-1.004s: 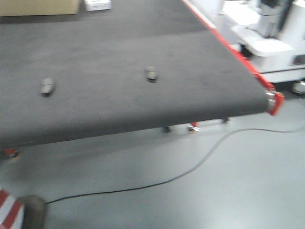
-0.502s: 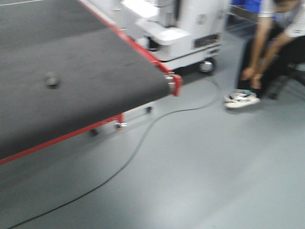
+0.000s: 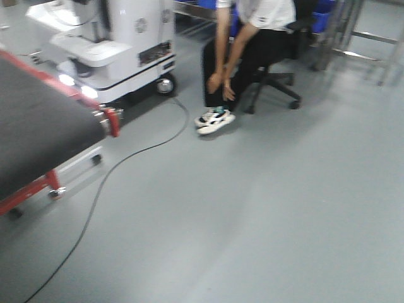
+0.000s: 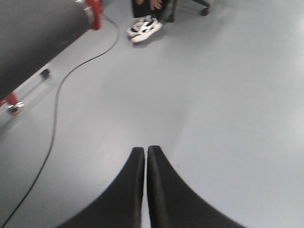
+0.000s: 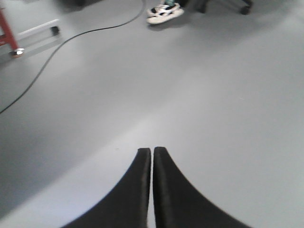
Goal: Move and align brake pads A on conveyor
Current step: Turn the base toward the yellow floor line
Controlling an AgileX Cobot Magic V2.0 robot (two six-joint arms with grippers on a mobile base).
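The conveyor (image 3: 38, 136) shows only as its dark grey end corner with a red edge strip at the left of the front view, and at the top left of the left wrist view (image 4: 33, 38). No brake pads A are in view. My left gripper (image 4: 145, 151) is shut and empty, hanging over bare grey floor. My right gripper (image 5: 152, 152) is shut and empty too, also over bare floor. Both are well to the right of the conveyor.
A seated person (image 3: 249, 38) on a black office chair (image 3: 278, 79) is at the back, feet (image 3: 213, 120) on the floor. A white machine (image 3: 120, 44) stands behind the conveyor end. A black cable (image 3: 95, 196) trails across the floor. Metal frame legs (image 3: 372, 38) stand back right.
The whole view has swung right: the conveyor slid off to the left, the two pads on it left the view, and the seated person and chair came in.
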